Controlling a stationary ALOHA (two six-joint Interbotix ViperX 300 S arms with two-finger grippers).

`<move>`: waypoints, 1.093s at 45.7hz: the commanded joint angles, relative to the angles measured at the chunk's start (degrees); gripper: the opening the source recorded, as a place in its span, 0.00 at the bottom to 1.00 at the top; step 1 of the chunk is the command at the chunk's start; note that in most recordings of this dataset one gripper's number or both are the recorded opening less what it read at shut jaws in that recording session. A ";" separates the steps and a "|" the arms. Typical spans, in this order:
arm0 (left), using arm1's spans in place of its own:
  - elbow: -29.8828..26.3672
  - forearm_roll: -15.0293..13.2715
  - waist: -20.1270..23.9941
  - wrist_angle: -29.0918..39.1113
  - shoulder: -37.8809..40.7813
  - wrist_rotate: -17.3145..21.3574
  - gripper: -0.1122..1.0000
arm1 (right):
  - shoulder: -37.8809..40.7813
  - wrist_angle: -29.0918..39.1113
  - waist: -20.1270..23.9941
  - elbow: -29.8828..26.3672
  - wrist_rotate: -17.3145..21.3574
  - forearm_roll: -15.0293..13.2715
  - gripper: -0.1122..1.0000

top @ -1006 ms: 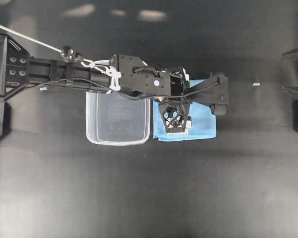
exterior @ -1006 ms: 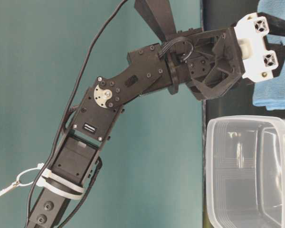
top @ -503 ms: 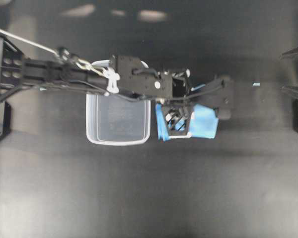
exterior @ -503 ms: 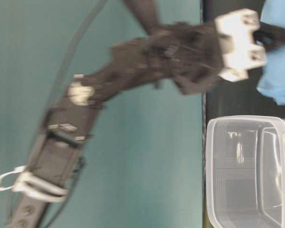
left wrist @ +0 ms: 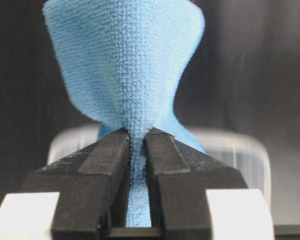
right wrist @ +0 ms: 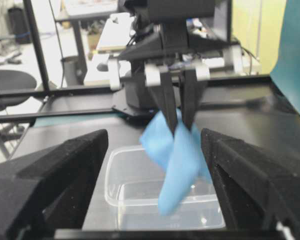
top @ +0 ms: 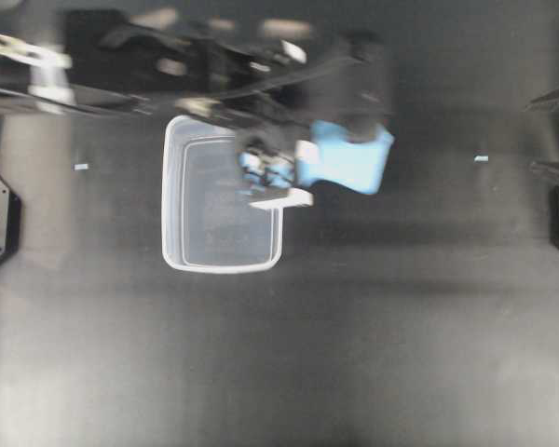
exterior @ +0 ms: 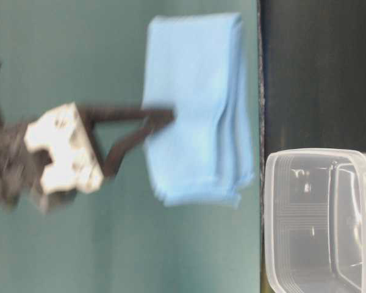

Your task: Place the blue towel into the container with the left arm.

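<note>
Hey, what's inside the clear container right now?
Nothing visible lies inside the container; its see-through floor looks bare. The blue towel hangs above it, pinched in the left gripper, and covers part of the far wall.

The towel (left wrist: 125, 75) is light blue all over, with a fine woven grain of tiny loops that shows in the left wrist view; in the table-level view (exterior: 198, 110) its folded layers read as slightly darker blue lines along one edge. The left gripper (left wrist: 137, 145) has matte black fingers (left wrist: 105, 165) set on white blocks. The tub (top: 205, 237) is clear and colourless, its rim a milky white, with faint rectangular ridges on its base (exterior: 305, 232). The surface (top: 354, 354) is black with a dull sheen. The backdrop (exterior: 79, 256) is teal. The right gripper (right wrist: 155, 200) is plain black.
</note>
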 commanded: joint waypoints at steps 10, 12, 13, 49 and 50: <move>16.79 0.09 -0.62 -8.53 -12.92 0.18 0.15 | 0.35 -0.44 -0.09 -0.44 0.09 0.18 0.76; 18.72 0.09 -0.44 -9.49 -13.97 0.18 0.15 | 0.35 -0.44 -0.09 -0.44 0.09 0.18 0.76; 19.25 0.09 -0.35 -9.76 -14.24 0.18 0.15 | 0.35 -0.44 -0.09 -0.44 0.09 0.18 0.76; 21.01 0.18 0.26 -13.80 -16.26 -1.41 0.83 | 0.35 -0.35 -0.09 -0.44 0.09 0.18 0.76; 21.01 0.09 0.26 -14.06 -16.79 -1.41 0.86 | 0.26 -0.26 -0.09 -0.44 0.09 0.09 0.76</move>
